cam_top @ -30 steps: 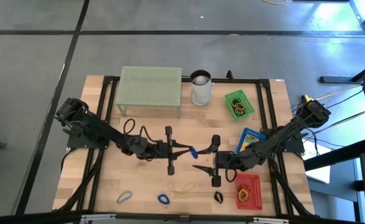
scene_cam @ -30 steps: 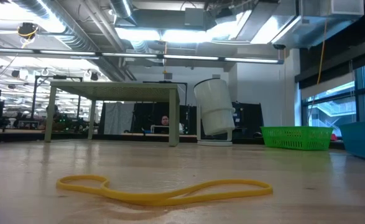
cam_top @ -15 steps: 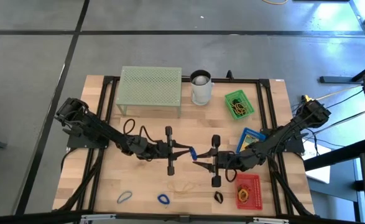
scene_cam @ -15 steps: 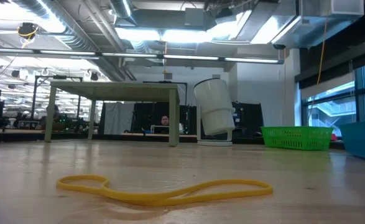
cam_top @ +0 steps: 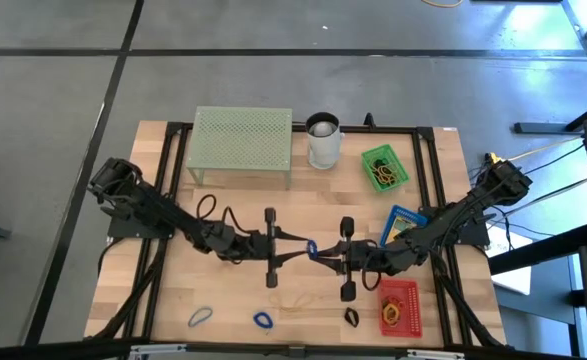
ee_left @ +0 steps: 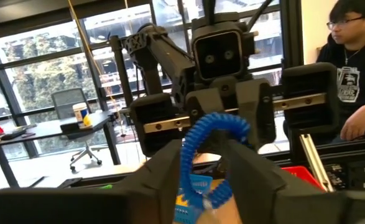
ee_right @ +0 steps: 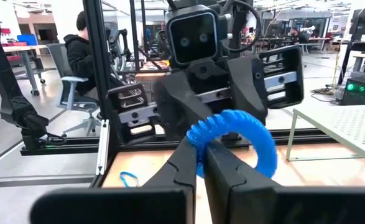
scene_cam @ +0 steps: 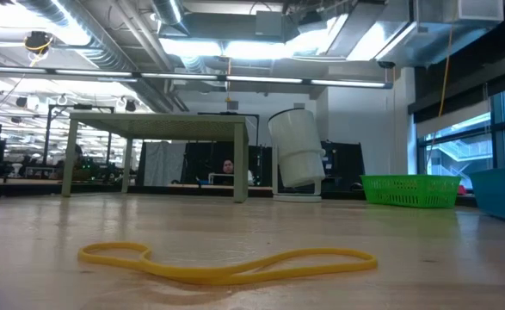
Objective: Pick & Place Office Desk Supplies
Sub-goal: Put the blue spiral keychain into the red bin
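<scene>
Mid-counter, above the wood: left end effector [cam_top: 295, 245] and right end effector [cam_top: 323, 257] met tip to tip, both on one blue coiled band [cam_top: 311, 247]. Right wrist view showed its fingers pressed together, pinching the band [ee_right: 232, 140]. Left wrist view showed its fingers slightly apart with the coil [ee_left: 208, 152] between them; contact likely, hold looked loose.

Risks, as judged: a handover with two holds on a springy loop. If one side pulls early, the coil could stretch and snap free. If both let go, it would drop to the counter [cam_top: 243, 210].

Containers:
- green basket [cam_top: 384, 167]: dark and yellowish bands inside.
- red basket [cam_top: 398, 303]: yellow-orange bands.
- blue tray [cam_top: 403, 221]: contents unclear.
- white cup [cam_top: 323, 140]: contents not visible.

Loose: tan band [scene_cam: 226, 260], two blue bands [cam_top: 201, 317] [cam_top: 263, 320], black clip [cam_top: 352, 317].
</scene>
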You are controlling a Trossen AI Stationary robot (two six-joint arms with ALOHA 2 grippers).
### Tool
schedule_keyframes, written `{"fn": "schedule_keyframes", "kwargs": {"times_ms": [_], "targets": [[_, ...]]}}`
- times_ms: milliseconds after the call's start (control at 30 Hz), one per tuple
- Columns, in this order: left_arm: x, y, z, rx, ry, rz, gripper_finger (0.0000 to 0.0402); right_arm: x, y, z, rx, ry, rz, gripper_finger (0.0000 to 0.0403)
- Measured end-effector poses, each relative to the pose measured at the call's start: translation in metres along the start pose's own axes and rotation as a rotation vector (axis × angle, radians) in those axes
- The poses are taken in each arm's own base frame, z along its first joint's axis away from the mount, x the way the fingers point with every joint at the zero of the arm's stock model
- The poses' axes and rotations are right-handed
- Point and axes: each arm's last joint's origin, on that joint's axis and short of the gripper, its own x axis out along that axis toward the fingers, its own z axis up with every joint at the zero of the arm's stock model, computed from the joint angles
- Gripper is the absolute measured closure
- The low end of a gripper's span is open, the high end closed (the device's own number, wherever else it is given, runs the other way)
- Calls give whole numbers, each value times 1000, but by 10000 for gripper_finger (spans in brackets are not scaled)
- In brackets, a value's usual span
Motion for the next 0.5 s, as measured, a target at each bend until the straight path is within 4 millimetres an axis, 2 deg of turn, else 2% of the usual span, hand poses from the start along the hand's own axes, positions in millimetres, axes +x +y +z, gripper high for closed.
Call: {"fn": "schedule_keyframes", "kwargs": {"times_ms": [133,267,333,500], "targets": [[-4,-7,2,-2,7,20,241,-2,-2,0,-15,28,-31,392],[-9,-11,4,47,30,97,223,-12,-6,2,48,118,-49,392],[-11,-12,4,78,48,149,220,-18,-9,4,146,187,-4,392],[-15,-15,5,145,90,246,222,-36,-7,11,518,395,243,392]]}}
